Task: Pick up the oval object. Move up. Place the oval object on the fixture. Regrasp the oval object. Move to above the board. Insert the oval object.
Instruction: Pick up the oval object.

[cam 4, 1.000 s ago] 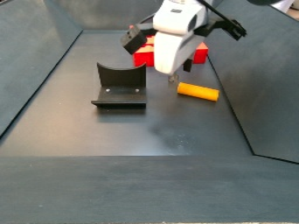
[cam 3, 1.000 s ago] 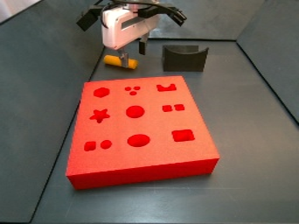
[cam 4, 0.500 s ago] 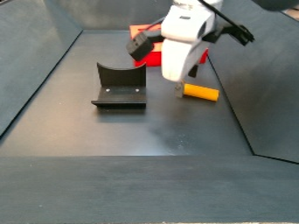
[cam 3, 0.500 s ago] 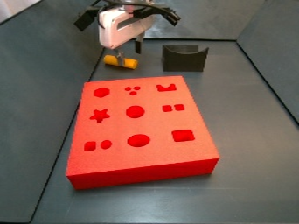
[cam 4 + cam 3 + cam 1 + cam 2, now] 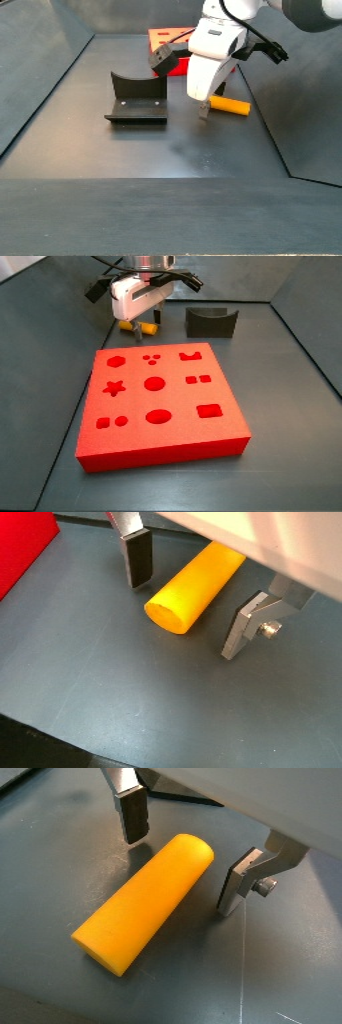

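Straddling the oval object [image 5: 144,901] with fingers [image 5: 130,813] spread wide, one on each long flank, the gripper [image 5: 198,597] hovers near the floor's far edge behind the board [image 5: 158,396], peg lying flat, ungrasped.

The gripper [image 5: 191,607] has 2 flat silver metal finger plates, each faced with a dark pad [image 5: 138,560]. In a wrist view one plate [image 5: 249,880] steps out like a bracket and carries a small round screw head. The gripper [image 5: 139,327] hangs from a boxy white plastic hand body [image 5: 134,294] with black parts around its top. In a side view, black cables or links [image 5: 262,48] flank the white body [image 5: 209,62].
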